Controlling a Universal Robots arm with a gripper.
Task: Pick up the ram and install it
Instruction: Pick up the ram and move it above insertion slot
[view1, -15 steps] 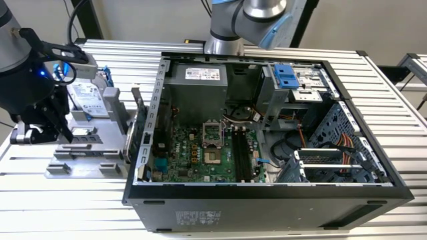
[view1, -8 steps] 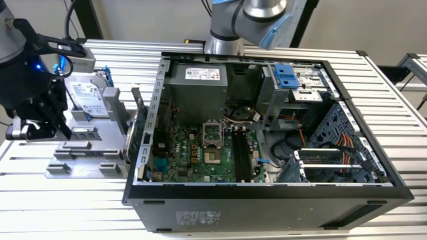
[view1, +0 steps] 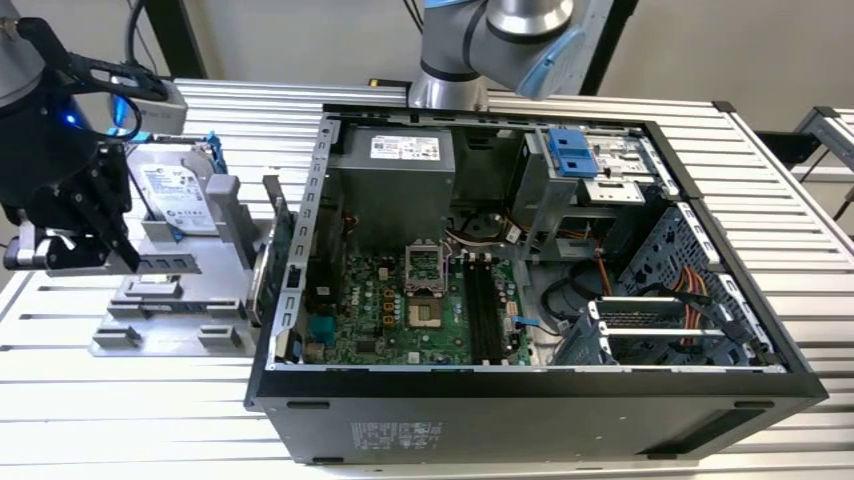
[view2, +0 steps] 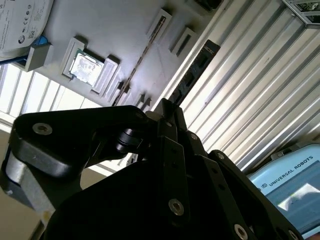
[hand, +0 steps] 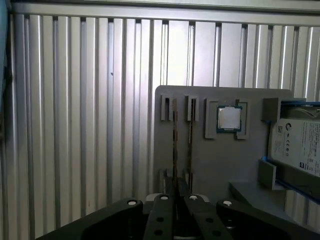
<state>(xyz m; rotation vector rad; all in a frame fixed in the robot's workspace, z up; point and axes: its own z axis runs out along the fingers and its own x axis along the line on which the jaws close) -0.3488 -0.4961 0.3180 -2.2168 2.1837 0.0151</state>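
The gripper (view2: 168, 109) has its fingers drawn almost together, pinching the ram (view2: 196, 70) by its two flat faces. The dark stick runs out lengthwise past the fingertips. It hangs right over the grey holder tray (hand: 210, 165) directly beneath the gripper. It has fully cleared its slot.

I would judge the ram light and quite stiff, but delicate. It is a thin board with chips on its faces and a contact edge that should not be scraped. A hold across the faces near mid-length looks sensible, as it would keep the stick from twisting (a hold near one end probably would not).

Under the gripper, the tray holds a second stick (hand: 190, 145) standing on edge just beside the held one. Further along sits a square processor chip (hand: 229, 118) in its recess. Beyond that is a hard drive (hand: 300, 147) in a blue frame.

Well away from the gripper, toward the exterior view's right, the open computer case (view1: 534, 405) lies on the ribbed table. Inside it is the motherboard, whose long black slots (view1: 481, 315) look unfilled from here.
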